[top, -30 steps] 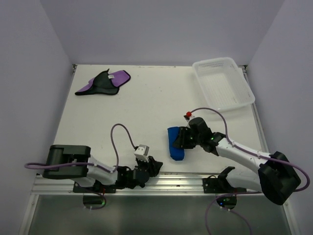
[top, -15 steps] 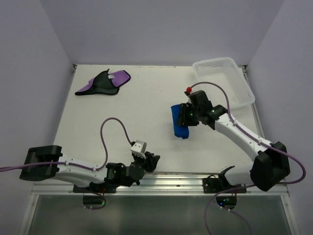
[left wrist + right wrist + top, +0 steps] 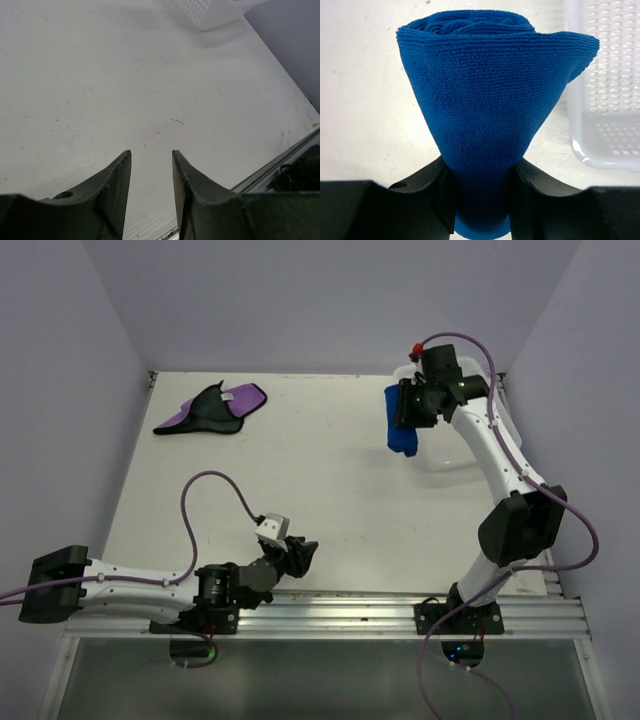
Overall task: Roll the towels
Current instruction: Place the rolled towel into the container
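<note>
Right gripper: the right gripper (image 3: 479, 196) is clamped on the middle of the blue towel (image 3: 490, 100). One finger presses in on each side of the cloth.
Blue towel: it is rolled into a tube that flares wider away from the fingers, with the spiral of layers showing at its open end. The top view shows it (image 3: 402, 427) at the far right of the table (image 3: 300, 470), by the left wall of the white mesh basket (image 3: 607, 100). Whether it hangs over the rim or just beside it cannot be told.
Right arm: stretched from its base at the near edge to the far right corner, its wrist above the basket.
Left gripper: the left gripper (image 3: 150, 156) has its fingers a narrow gap apart, with only bare tabletop showing between them. It holds nothing.
Left arm: lies low along the near edge, its gripper (image 3: 298, 552) near the middle of that edge and aimed toward the far right.
Purple towel: the purple towel (image 3: 212, 408) lies unrolled at the far left of the table, well apart from both grippers. Part of its black side is turned up and its white tag (image 3: 229, 396) is showing.
</note>
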Controlling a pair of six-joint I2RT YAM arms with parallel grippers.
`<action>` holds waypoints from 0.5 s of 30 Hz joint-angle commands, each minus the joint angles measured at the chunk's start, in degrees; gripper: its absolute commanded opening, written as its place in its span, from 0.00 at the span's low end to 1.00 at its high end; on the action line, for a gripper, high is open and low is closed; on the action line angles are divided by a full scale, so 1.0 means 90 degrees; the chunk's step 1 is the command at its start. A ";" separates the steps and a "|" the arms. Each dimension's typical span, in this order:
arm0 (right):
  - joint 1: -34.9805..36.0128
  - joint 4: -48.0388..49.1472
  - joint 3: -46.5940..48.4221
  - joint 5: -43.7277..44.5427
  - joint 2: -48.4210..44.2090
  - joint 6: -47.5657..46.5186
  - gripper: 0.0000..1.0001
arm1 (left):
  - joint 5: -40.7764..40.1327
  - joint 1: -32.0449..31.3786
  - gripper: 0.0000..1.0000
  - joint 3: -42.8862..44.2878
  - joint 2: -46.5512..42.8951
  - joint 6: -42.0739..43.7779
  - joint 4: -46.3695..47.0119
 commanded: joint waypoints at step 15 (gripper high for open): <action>-0.0705 -0.0305 0.1602 0.2864 0.1287 -0.0663 0.36 | 0.0222 0.0523 0.43 0.0257 -0.1041 0.0491 -0.1069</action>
